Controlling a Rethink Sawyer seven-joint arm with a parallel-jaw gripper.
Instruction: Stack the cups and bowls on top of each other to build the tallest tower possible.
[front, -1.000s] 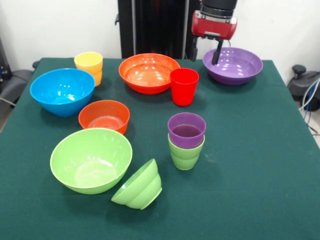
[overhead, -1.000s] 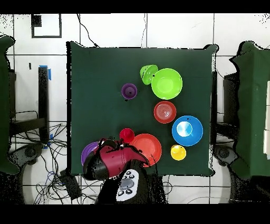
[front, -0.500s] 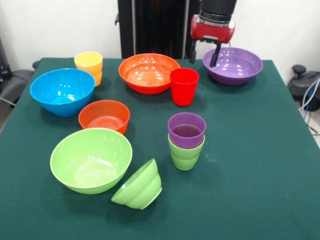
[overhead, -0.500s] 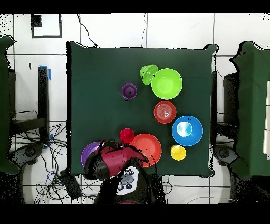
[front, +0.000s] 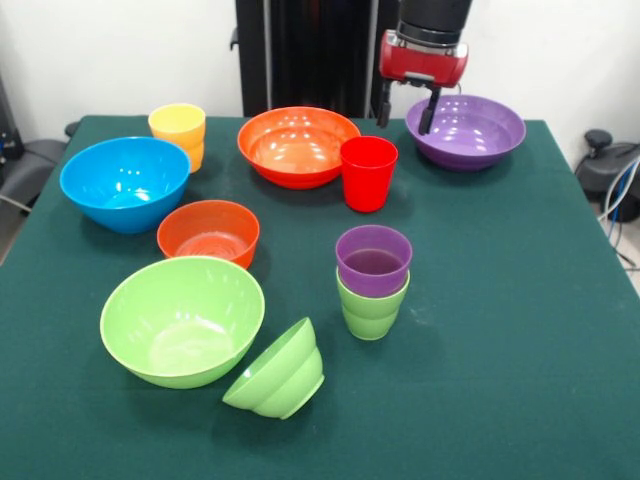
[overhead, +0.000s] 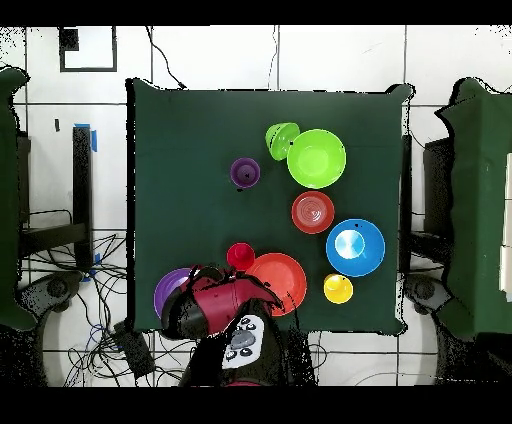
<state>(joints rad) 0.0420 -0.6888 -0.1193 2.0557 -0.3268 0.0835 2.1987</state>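
Observation:
My gripper (front: 406, 112) hangs open and empty above the left rim of the large purple bowl (front: 470, 132), at the far side of the table. The red cup (front: 368, 173) stands upright in front of the large orange bowl (front: 297, 145). The purple cup (front: 373, 260) sits nested in the light green cup (front: 371, 312) mid-table. The yellow cup (front: 179, 133) stands at the far left behind the blue bowl (front: 125, 183). The small orange-red bowl (front: 209, 233), the large light green bowl (front: 182, 319) and the small light green bowl (front: 278, 372), tipped on its side, lie near the front. In the overhead view the arm (overhead: 215, 310) covers the purple bowl.
The green cloth table (front: 520, 330) has open room on its right half and front right. The robot's black pedestal (front: 300, 50) stands behind the far edge. Cables lie on the floor beside the table (overhead: 100, 270).
The gripper has lowered slightly and shifted a little left over the purple bowl's rim. The cups and bowls have not moved.

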